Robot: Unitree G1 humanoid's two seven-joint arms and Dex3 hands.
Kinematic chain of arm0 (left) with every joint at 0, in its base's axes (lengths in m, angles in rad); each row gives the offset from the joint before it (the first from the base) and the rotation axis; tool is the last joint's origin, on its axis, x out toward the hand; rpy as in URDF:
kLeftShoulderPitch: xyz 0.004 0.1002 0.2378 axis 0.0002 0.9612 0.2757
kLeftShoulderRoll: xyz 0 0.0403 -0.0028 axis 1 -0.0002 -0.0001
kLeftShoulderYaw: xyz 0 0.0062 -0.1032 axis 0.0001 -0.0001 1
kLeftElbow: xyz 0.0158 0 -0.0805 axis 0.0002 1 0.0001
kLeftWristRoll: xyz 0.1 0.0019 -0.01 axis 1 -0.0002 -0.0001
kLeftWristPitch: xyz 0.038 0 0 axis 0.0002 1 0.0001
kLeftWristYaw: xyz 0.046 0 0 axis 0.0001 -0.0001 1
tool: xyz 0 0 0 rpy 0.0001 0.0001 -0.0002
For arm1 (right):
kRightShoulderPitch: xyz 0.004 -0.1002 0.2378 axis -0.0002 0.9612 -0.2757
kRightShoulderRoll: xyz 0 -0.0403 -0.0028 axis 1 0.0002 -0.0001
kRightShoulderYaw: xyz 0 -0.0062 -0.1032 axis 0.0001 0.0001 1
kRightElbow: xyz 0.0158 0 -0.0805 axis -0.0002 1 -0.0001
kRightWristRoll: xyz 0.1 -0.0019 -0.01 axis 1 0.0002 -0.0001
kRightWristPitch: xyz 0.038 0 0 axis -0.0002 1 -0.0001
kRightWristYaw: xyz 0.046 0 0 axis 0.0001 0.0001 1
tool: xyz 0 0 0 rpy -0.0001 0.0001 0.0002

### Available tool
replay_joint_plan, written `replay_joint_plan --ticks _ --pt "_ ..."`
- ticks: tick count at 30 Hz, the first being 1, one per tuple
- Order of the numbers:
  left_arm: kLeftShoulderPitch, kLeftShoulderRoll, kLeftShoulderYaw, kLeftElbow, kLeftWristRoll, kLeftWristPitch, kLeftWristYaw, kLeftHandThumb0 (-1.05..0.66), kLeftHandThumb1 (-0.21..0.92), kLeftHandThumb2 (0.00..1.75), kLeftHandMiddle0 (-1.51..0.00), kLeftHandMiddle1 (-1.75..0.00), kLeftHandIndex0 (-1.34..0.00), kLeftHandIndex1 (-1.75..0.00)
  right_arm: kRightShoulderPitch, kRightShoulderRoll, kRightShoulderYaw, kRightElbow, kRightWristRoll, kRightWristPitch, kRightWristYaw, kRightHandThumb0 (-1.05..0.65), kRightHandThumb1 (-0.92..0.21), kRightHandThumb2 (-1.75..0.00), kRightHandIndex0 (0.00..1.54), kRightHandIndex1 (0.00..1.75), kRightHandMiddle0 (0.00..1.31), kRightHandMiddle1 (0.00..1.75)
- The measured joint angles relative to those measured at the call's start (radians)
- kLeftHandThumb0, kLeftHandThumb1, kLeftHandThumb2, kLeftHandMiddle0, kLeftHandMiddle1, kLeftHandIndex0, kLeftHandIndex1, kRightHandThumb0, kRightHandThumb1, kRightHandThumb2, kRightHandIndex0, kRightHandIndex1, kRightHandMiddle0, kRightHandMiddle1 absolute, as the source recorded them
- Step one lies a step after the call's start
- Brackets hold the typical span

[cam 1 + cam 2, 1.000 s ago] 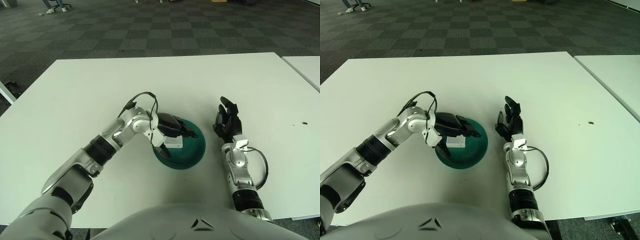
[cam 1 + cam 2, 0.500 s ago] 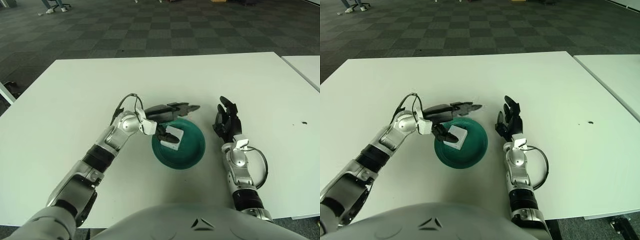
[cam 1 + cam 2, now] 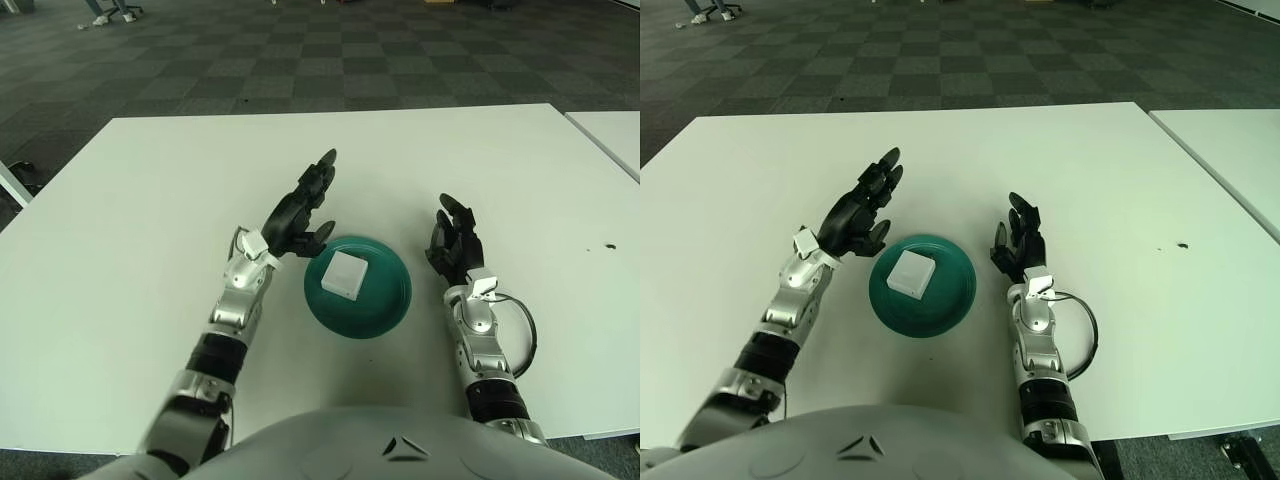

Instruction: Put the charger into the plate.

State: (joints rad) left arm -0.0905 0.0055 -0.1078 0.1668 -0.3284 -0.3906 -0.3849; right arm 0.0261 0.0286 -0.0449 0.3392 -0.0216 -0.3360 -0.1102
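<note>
A white square charger (image 3: 344,272) lies flat in the green plate (image 3: 385,305) on the white table. My left hand (image 3: 303,209) is open with fingers spread, raised just left of and behind the plate, holding nothing. My right hand (image 3: 455,244) is open, fingers up, resting on the table just right of the plate. The same scene shows in the right eye view, with the charger (image 3: 910,273) in the plate (image 3: 950,300).
A small dark speck (image 3: 609,245) lies on the table at the far right. A second white table (image 3: 610,135) stands at the right edge. Dark checkered carpet lies beyond the table's far edge.
My left hand let go of the charger, which now lies flat in the plate. The hand opened and drew back up and to the left. The right hand has not moved.
</note>
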Motion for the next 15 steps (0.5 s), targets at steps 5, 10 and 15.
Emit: replay_joint_plan --ticks 5,10,15 --pt "0.058 -0.060 0.074 -0.057 -0.104 0.093 0.069 -1.05 0.92 1.04 -0.07 -0.03 -0.10 -0.06 0.003 0.000 0.001 -0.002 0.000 0.000 0.006 -0.68 -0.92 -0.79 0.15 0.00 0.00 0.56" --pt "0.103 -0.081 0.130 -0.075 -0.087 0.123 0.154 -1.05 0.92 1.05 -0.08 -0.02 -0.13 -0.09 0.009 0.000 0.002 -0.011 0.000 0.004 0.013 -0.68 -0.92 -0.79 0.15 0.00 0.00 0.55" --pt "0.123 -0.050 0.151 0.001 0.056 0.051 0.201 -1.05 0.92 1.06 -0.03 0.00 -0.08 -0.08 0.017 0.000 0.002 -0.025 0.000 0.016 0.017 -0.68 -0.92 -0.80 0.15 0.00 0.00 0.56"
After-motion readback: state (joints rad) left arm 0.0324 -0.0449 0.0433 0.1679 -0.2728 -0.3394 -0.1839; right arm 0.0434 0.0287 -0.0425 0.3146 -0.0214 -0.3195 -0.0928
